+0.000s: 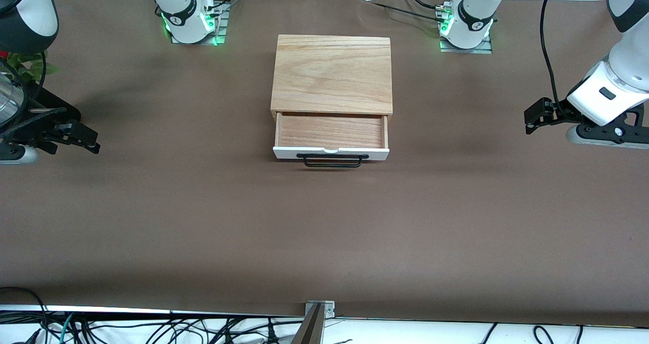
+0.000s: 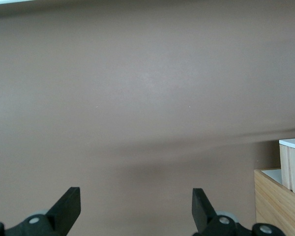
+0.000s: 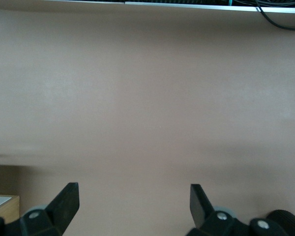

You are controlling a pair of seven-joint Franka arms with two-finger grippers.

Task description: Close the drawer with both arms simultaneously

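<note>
- drawer point(image 1: 331, 140) sits pulled out of its wooden box point(image 1: 332, 73), mid-table, roughly midway between both grippers
- left gripper point(image 1: 538, 115) spread wide, holding nothing, over bare table point(image 1: 203, 222)
- right gripper point(image 1: 76, 136) same deal, wide and empty

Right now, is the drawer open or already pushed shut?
Open. The drawer is pulled out of its wooden box, its bare tray floor showing and its white front and black handle standing clear of the box.
</note>
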